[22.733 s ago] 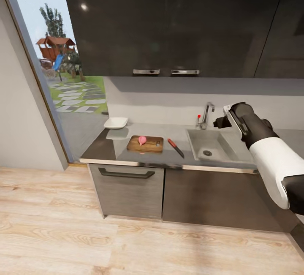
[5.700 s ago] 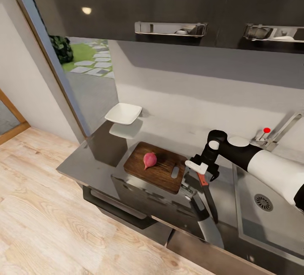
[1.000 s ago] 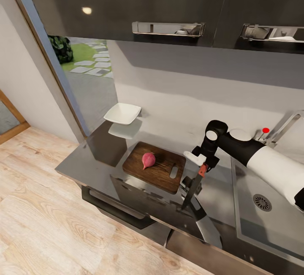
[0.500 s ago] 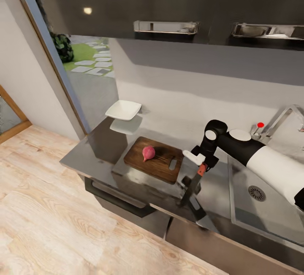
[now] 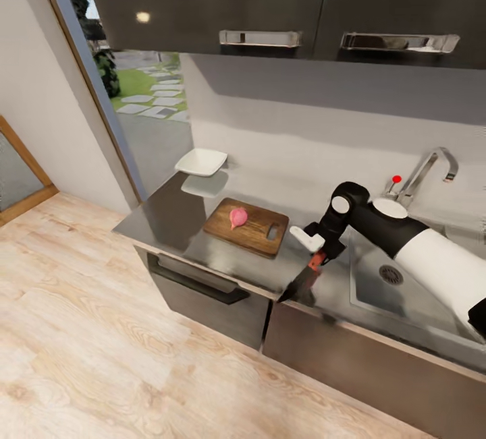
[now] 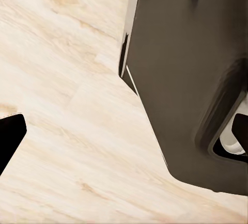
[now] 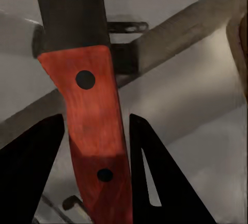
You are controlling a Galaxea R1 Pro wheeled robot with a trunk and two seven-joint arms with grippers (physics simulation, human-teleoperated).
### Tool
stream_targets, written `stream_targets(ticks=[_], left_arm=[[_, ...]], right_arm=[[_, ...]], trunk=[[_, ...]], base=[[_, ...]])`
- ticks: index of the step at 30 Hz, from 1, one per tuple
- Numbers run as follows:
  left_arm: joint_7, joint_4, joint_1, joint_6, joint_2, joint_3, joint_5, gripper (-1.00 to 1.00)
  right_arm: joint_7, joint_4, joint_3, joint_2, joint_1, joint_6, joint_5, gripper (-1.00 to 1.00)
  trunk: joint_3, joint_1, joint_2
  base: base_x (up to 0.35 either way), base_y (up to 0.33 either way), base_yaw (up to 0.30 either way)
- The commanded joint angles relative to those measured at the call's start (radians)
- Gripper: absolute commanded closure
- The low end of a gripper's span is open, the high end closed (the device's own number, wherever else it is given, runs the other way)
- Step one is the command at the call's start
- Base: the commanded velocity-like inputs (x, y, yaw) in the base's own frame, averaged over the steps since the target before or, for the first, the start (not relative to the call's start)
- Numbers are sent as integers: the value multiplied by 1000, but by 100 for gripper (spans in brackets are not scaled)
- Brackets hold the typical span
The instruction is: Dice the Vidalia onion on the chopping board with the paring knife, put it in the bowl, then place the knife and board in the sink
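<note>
The pinkish Vidalia onion [image 5: 237, 216] rests on the dark-brown chopping board [image 5: 251, 230], which lies on the grey countertop [image 5: 165, 220]. The white bowl [image 5: 201, 161] stands at the counter's far left corner. Right of the board, my right gripper [image 5: 314, 254] is shut on the red handle of the paring knife [image 5: 305, 276]; the dark blade slants down toward the counter's front edge. Up close, the right gripper [image 7: 97, 118] clamps the paring knife [image 7: 95, 131] between its dark fingers [image 7: 31, 167]. The sink [image 5: 364, 276] lies to the right, under my right arm. One tip of my left gripper [image 6: 9, 135] hangs over the wood floor.
A chrome tap [image 5: 425, 170] with a red knob stands behind the sink. Dark wall cabinets [image 5: 270, 1] hang over the counter. A glass door [image 5: 135, 95] is at the left. A dark part of my own body [image 6: 196, 79] is beside the left gripper.
The whole view has shifted as the camera pulled back and tilted slightly down, showing more of the sink and tap. The knife stays held in my right gripper, the blade still slanting down.
</note>
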Motion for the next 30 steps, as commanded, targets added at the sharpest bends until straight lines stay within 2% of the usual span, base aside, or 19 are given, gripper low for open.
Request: stream_targets(ticks=[1,3,6,8,9,10,11,16,18,19,21,22,23,25,26,28,30], left_arm=[[0,3,-1,-5,-1,-9,6,-100],[0,3,-1,-6,-1,-9,6,-100],[0,3,-1,-6,-1,-9,6,-100],[0,3,-1,-7,-1,-9,6,-100],[0,3,-1,-7,-1,-9,6,-100],[0,3,-1,-7,-1,-9,6,-100],[0,2,-1,-7,-1,-9,6,-100],[0,-9,-1,-7,-1,-9,5,-100],[0,-14,-1,-7,-1,-9,4,-100],[0,-17,-1,-7,-1,-9,4,-100],[0,-24,-1,-7,-1,-10,2,-100],[0,-33,-1,-6,-1,-10,2,-100],[0,-45,-1,-6,-1,-10,1,-100],[0,-52,-1,-6,-1,-11,0,-100],[0,-56,-1,-6,-1,-11,-1,-100],[0,-60,-1,-6,0,-11,-2,-100],[0,-67,-1,-7,1,-12,-3,-100]], right_arm=[[0,-2,-11,1,-1,-5,2,100],[0,-3,-51,9,-1,0,2,100],[0,-4,-82,13,-1,4,3,100],[-1,-5,-123,15,-1,21,3,100],[-4,-13,-173,16,-1,54,3,100],[-4,-17,-183,16,-1,60,3,100],[-6,-40,-224,15,-1,80,4,100],[-8,-119,-311,10,-1,157,19,100],[-9,-158,-349,8,-1,208,74,100],[-8,-189,-389,7,-1,250,142,100],[-13,-214,-453,10,-1,294,244,100],[-36,-222,-485,13,-1,312,322,100],[-89,-225,-502,22,-1,335,399,100],[-141,-226,-511,35,-1,372,451,100],[-181,-225,-515,44,-1,430,480,100],[-221,-222,-517,51,-1,509,499,100],[-250,-221,-517,54,-1,549,506,100]], trunk=[[-2,0,-2],[-2,0,-2],[-2,0,-2],[-2,0,-2],[-2,0,-2],[-2,0,-2],[-2,0,-2],[-2,0,-2],[-2,0,-2],[-2,0,-2],[-2,0,-2],[-2,0,-2],[-2,0,-2],[-2,0,-2],[-2,0,-2],[-2,0,-2],[-2,0,-2]], base=[[-339,0,0],[-337,0,0],[-325,0,0],[-312,0,0],[-297,0,0],[-290,0,0],[-189,0,0],[-60,0,0],[-11,0,0],[-4,0,0],[-2,0,0],[0,0,0],[0,0,0],[0,0,0],[0,0,0],[0,0,0],[0,0,0]])
